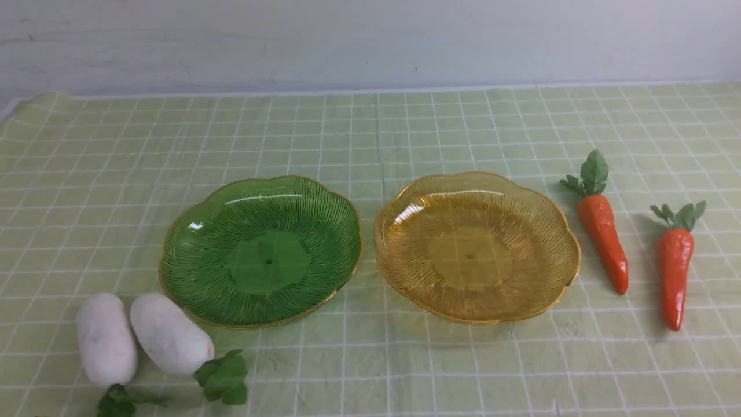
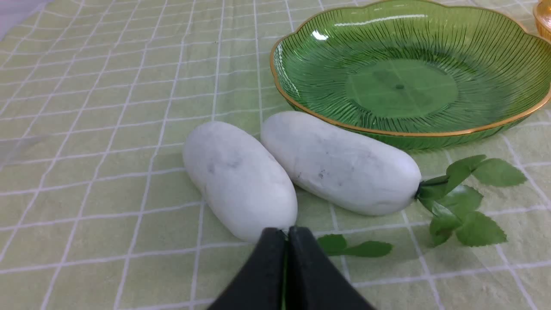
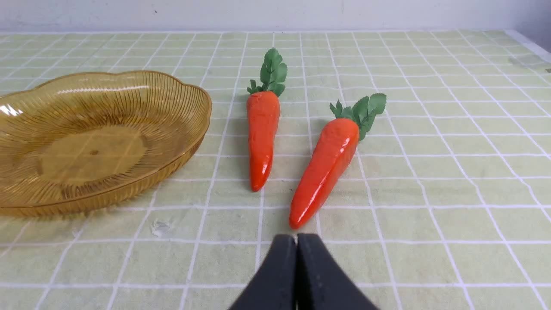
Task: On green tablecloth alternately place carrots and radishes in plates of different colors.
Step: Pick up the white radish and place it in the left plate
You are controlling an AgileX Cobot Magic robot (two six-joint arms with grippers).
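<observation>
On the green tablecloth (image 1: 370,133) stand a green plate (image 1: 260,252) and an amber-yellow plate (image 1: 476,246), side by side, with nothing in them. Two white radishes (image 1: 106,339) (image 1: 169,333) lie left of and nearer than the green plate. Two orange carrots (image 1: 602,231) (image 1: 674,272) lie right of the amber plate. My left gripper (image 2: 287,230) is shut and empty, just short of the radishes (image 2: 239,178) (image 2: 340,163). My right gripper (image 3: 296,237) is shut and empty, just short of the carrots (image 3: 262,135) (image 3: 325,165). Neither gripper shows in the front view.
A pale wall (image 1: 370,40) runs along the far edge of the cloth. The cloth's left edge (image 1: 11,107) shows at the far left. The green plate (image 2: 409,69) is just beyond the radishes; the amber plate (image 3: 92,137) sits beside the carrots.
</observation>
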